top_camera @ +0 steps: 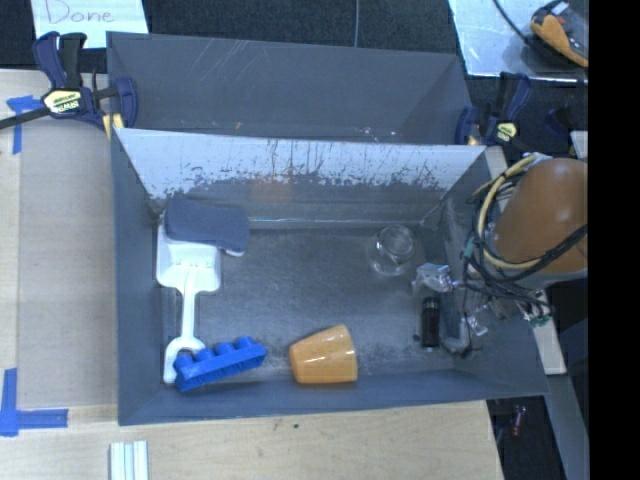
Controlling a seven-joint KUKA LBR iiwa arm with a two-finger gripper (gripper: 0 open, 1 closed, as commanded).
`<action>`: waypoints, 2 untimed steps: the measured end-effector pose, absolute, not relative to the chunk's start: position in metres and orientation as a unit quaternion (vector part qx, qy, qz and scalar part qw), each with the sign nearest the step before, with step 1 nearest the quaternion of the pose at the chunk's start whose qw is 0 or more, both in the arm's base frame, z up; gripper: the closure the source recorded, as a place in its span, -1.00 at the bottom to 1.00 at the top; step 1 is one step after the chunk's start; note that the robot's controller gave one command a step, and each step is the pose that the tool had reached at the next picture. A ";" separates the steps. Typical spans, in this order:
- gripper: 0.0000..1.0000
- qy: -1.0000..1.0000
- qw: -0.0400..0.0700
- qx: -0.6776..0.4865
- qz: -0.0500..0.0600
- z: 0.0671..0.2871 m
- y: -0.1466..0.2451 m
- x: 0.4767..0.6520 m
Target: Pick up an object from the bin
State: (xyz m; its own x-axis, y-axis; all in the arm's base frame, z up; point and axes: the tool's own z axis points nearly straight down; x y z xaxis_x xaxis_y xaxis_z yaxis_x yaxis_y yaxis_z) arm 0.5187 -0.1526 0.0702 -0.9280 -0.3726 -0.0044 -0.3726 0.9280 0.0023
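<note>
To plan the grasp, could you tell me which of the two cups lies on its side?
The orange cup, beside the blue brick; the clear cup farther back appears to stand upright.

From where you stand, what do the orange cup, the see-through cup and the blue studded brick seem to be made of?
Orange cup: probably matte plastic; even opaque colour, no sharp glints.
See-through cup: clear plastic or glass, I cannot tell which; the grey bin floor shows through it.
Blue studded brick: likely hard moulded plastic; vivid uniform colour, regular studs.
</note>
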 end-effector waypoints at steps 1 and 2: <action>-1.00 0.966 0.004 -0.258 -0.002 0.124 -0.154 0.528; -1.00 0.886 0.003 -0.463 0.007 0.100 -0.150 0.539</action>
